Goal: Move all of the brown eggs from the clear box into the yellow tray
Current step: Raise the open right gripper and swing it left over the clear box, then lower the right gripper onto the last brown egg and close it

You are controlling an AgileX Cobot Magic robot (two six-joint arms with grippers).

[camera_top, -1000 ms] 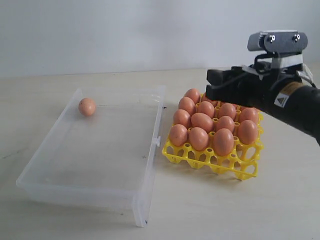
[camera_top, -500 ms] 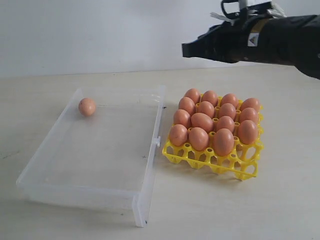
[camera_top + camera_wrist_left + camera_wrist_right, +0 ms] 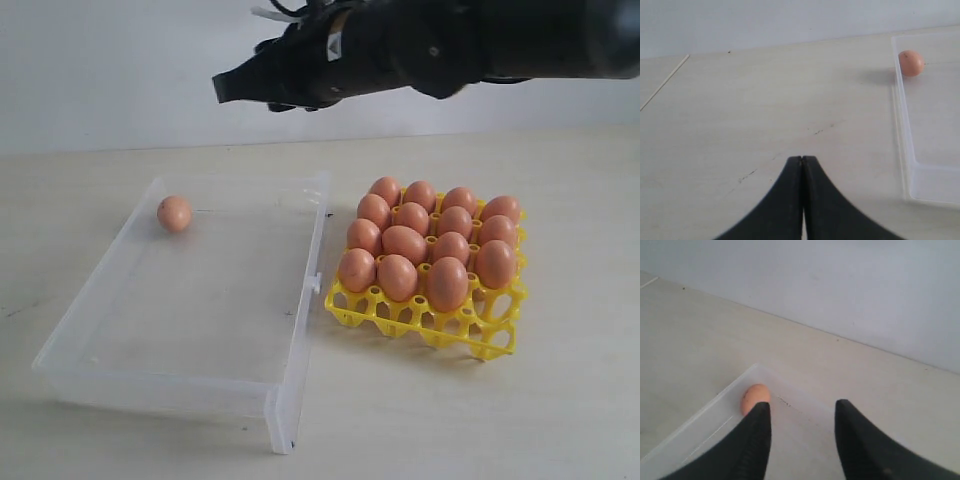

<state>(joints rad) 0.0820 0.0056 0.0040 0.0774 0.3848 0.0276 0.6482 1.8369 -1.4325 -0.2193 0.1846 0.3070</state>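
Closest to the exterior camera on the pale counter (image 3: pixel 450 420) you have the clear box (image 3: pixel 150 390), lying flat with one short wall toward the camera and its small latch tab (image 3: pixel 313 283) on the long side facing the yellow tray (image 3: pixel 420 325). That tray sits just beside the box on the right, near it but not touching. Its cups, all but the one at the near right corner, are filled with brown eggs (image 3: pixel 403 243) standing upright and packed close in rows. Farther back, a single brown egg (image 3: pixel 174 213) lies in the far left corner of the box, close against the walls there. Your left tool (image 3: pixel 802 159) is clenched, its tips pressed together with nothing between them. It hangs over bare counter outside the box, on the side where that egg lies. Your right tool (image 3: pixel 222 90) is released, its tips apart and empty. It reaches across from the right, high in the air over the far end of the box, with the single egg ahead of it. Behind everything stands a plain pale wall (image 3: pixel 100 70).
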